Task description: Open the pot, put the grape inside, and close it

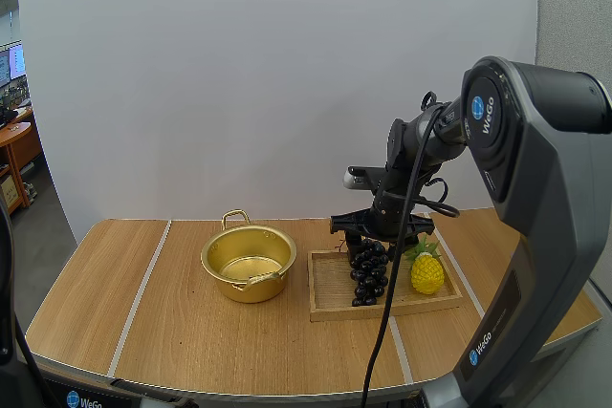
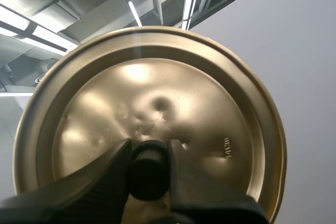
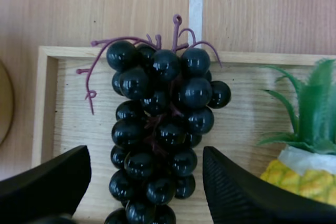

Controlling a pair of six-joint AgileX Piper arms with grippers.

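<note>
A gold pot (image 1: 248, 262) stands open on the wooden table, with nothing inside. A bunch of dark grapes (image 1: 369, 272) lies on a wooden tray (image 1: 330, 305) to the pot's right. My right gripper (image 1: 381, 234) hovers just above the bunch. In the right wrist view its fingers (image 3: 247, 192) stand wide apart on either side of the grapes (image 3: 160, 129), not touching them. My left gripper (image 2: 149, 174) is shut on the black knob (image 2: 148, 169) of the gold lid (image 2: 210, 108), held up in the air with the lid's top facing the camera.
A yellow toy pineapple (image 1: 426, 270) with green leaves stands on the tray just right of the grapes, close to my right fingers. Bare table lies left of the pot and along the front edge.
</note>
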